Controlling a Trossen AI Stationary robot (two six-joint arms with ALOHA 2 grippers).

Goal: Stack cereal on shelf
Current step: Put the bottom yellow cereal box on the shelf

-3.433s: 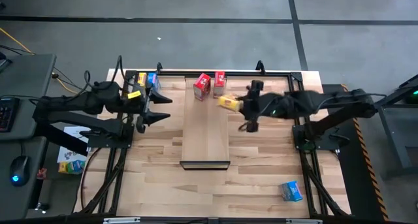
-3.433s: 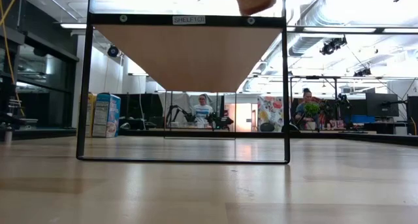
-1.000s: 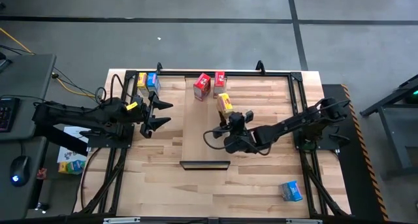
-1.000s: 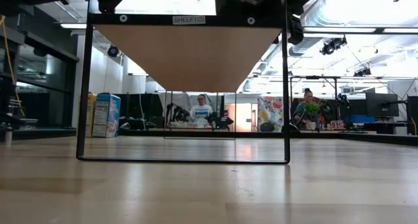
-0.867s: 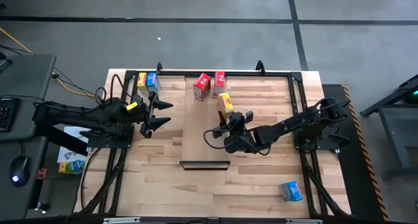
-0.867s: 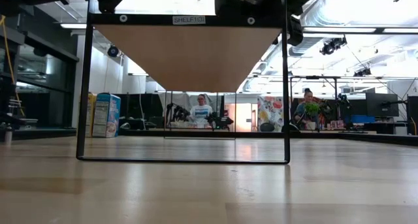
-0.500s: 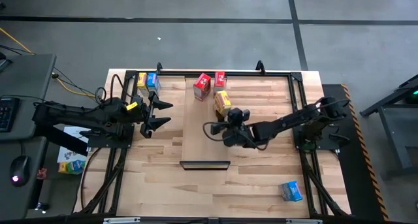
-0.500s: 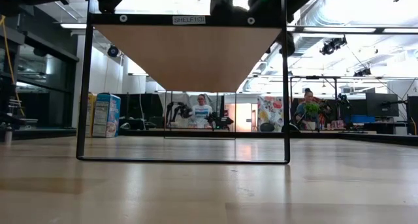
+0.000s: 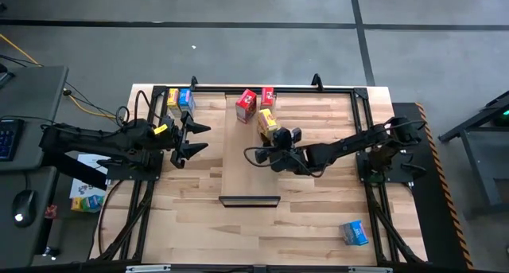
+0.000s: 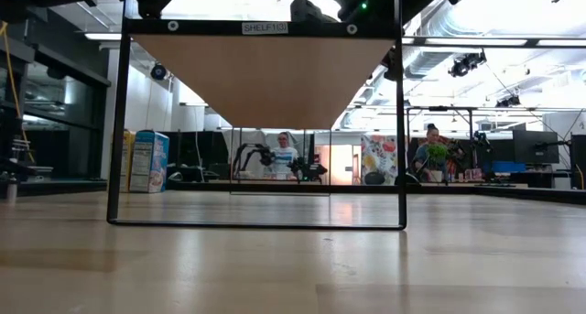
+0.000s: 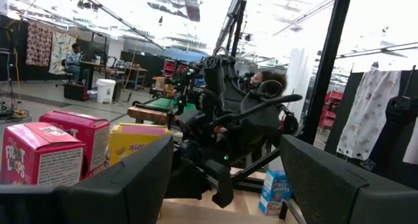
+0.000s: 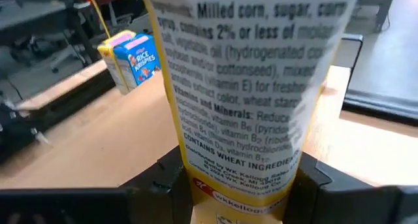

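High view: the right gripper [image 9: 270, 142] holds a yellow cereal box [image 9: 266, 123] over the shelf [image 9: 249, 157], near two red boxes [image 9: 254, 103]. The left gripper [image 9: 193, 138] waits beside the shelf, fingers wide.

Right wrist view: the box [image 12: 245, 87] sits between the fingers [image 12: 171, 174]. If released tilted, it may topple or knock its neighbours.

Count: six small cardboard cereal boxes, one shelf board, two arms.

Red boxes, 2: first red box [image 9: 246, 104] and second red box [image 9: 267, 96], both on the long pale-wood shelf board [image 9: 250, 165]. Yellow boxes, 2: first yellow box [image 9: 267, 123] on the shelf, second yellow box [image 9: 172, 97] at the tabletop's far left corner. Blue boxes, 2: first blue box [image 9: 186, 97] beside it, second blue box [image 9: 355, 232] near right. Dark two-finger grippers, 2: left gripper [image 9: 193, 138], right gripper [image 9: 269, 140].
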